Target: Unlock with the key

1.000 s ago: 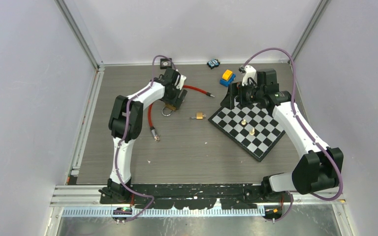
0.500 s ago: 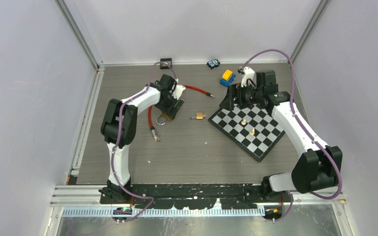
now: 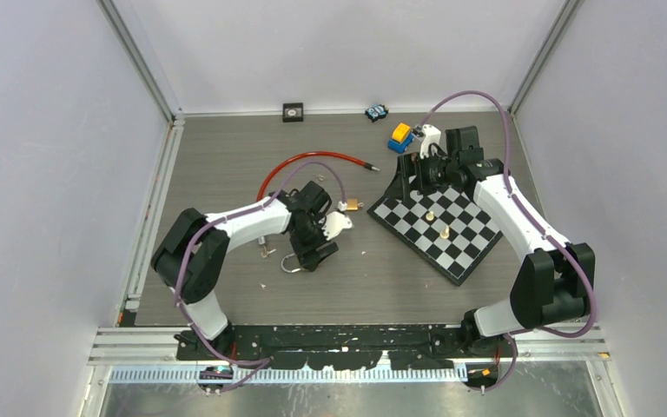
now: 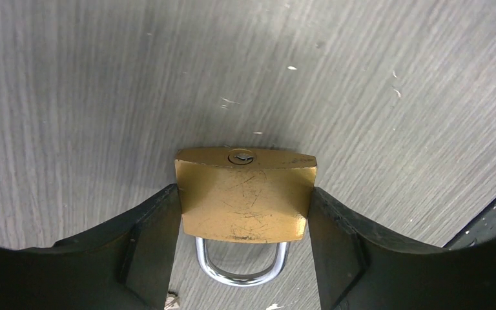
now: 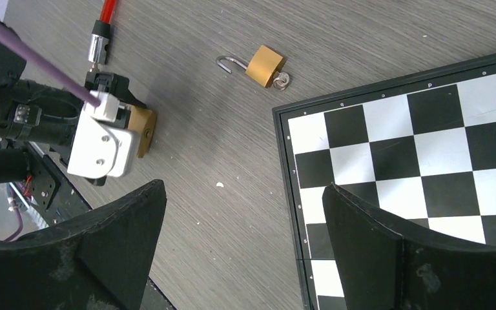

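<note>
While there are two brass padlocks, only the bigger padlock point(image 4: 245, 200) is gripped. The left gripper point(image 3: 313, 253) pinches its scratched sides, keyhole facing out, low over the table point(image 3: 226, 156). The smaller padlock point(image 5: 263, 64) lies open-shackled beside the chessboard point(image 5: 426, 161), and a metal bit touching it is too tiny to name. Two chess pieces point(image 3: 430, 215) are on the board. The right gripper point(image 5: 245, 252) gapes wide, empty.

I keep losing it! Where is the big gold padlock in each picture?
Top view: big padlock left of centre, near the front.
Left wrist: dead centre, between the left fingers.
Right wrist: far left, beside a white block.
Shared: small padlock beside the chessboard, top and right-wrist views only.
</note>
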Controlling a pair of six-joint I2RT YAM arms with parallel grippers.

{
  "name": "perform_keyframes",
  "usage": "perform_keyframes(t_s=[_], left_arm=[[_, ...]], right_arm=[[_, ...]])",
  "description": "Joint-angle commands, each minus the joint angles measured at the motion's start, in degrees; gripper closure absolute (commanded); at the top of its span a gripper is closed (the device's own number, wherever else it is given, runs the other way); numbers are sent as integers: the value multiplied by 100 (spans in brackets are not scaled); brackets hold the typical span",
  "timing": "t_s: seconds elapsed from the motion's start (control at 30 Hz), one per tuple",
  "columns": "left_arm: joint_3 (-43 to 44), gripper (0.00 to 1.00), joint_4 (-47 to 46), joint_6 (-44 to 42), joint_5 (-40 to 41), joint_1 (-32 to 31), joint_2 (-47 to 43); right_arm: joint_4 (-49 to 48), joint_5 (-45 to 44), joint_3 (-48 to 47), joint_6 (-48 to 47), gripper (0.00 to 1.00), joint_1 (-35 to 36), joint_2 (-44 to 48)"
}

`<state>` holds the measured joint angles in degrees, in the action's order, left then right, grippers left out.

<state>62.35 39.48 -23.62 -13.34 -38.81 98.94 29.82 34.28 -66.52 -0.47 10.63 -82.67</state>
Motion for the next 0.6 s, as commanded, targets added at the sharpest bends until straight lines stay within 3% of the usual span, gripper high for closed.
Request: perform_keyframes(t_s=[0.0, 0.07, 0.17, 0.23, 0.57], left_arm=[[-160, 59, -403, -275, -133, -166, -505], [-182, 54, -507, -275, -13, -171, -536], [-180, 36, -624, -284, 71, -171, -589], [-136, 30, -627, -311, 73, -171, -622], [82, 12, -561, -603, 220, -163, -945]], right_arm=[[-2, 190, -133, -163, 4, -26, 50], [10, 231, -129, -172, 4, -26, 37], [22, 262, -142, -181, 4, -27, 23], [25, 272, -142, -182, 4, -26, 5], [43, 288, -158, -190, 4, -27, -80]])
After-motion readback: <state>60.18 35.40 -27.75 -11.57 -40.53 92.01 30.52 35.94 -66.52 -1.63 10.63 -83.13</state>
